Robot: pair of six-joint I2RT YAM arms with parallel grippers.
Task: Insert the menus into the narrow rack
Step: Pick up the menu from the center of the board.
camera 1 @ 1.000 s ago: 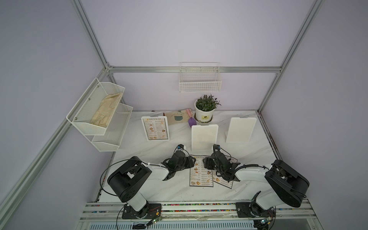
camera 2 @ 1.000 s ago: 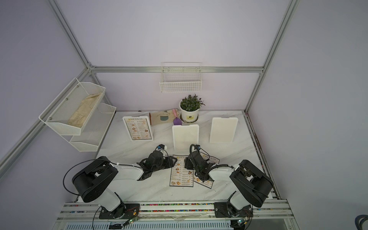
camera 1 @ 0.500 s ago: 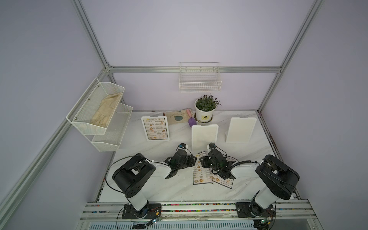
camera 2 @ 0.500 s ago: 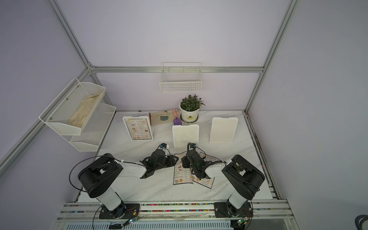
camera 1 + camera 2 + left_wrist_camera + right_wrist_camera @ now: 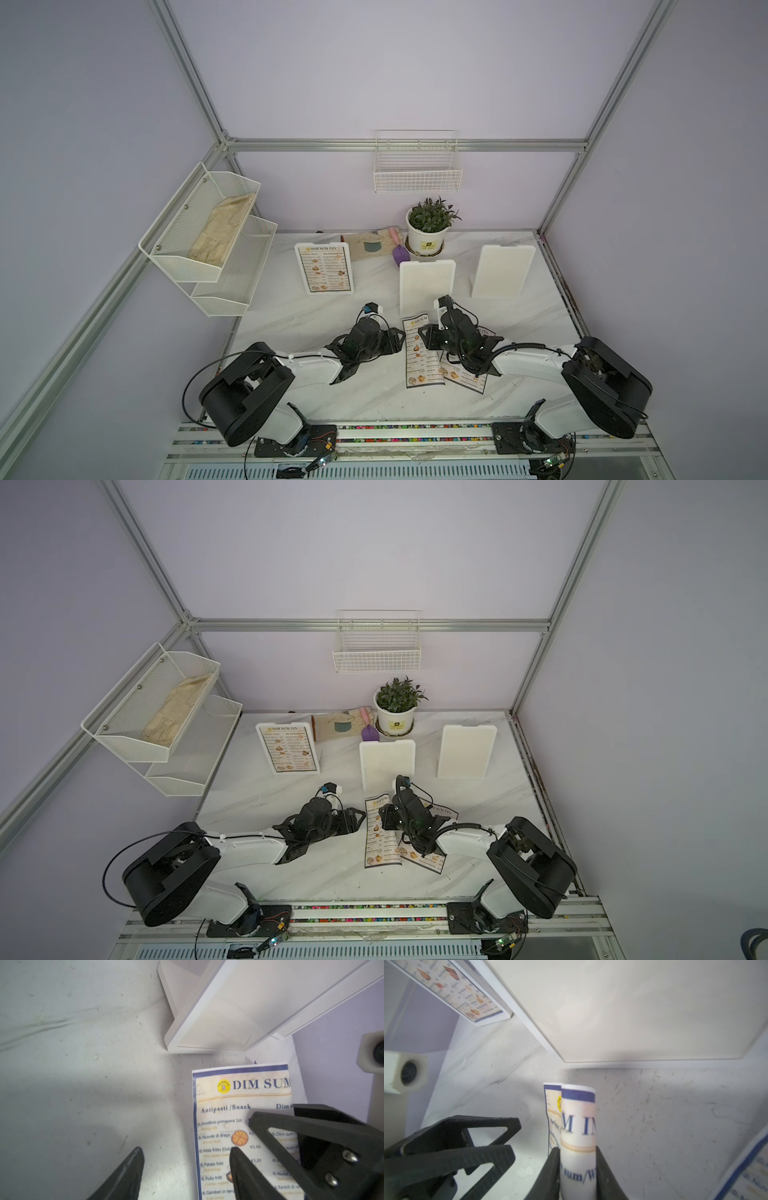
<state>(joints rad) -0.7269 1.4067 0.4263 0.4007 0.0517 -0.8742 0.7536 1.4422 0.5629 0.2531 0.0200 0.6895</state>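
One menu (image 5: 417, 356) lies on the white table before the middle white rack (image 5: 427, 286). Its right long edge is curled up, and in the right wrist view my right gripper (image 5: 578, 1167) is shut on that rolled edge of the menu (image 5: 578, 1122). My left gripper (image 5: 185, 1167) stands open at the menu's (image 5: 226, 1118) left edge, one finger (image 5: 239, 1167) over the print, the other finger on bare table. In both top views the two grippers face each other across the sheet. A second menu (image 5: 465, 376) lies partly under the right arm. Another menu (image 5: 325, 269) stands in the left rack.
An empty white rack (image 5: 502, 271) stands at the back right. A potted plant (image 5: 428, 226), a purple scoop (image 5: 400, 253) and a cloth lie at the back. Wire shelves (image 5: 208, 241) hang on the left wall, and a wire basket (image 5: 417, 168) hangs on the back wall.
Both grippers rose a little. The right gripper closed on the menu's right edge and curled it up. The left gripper narrowed, then opened wider at the left edge.
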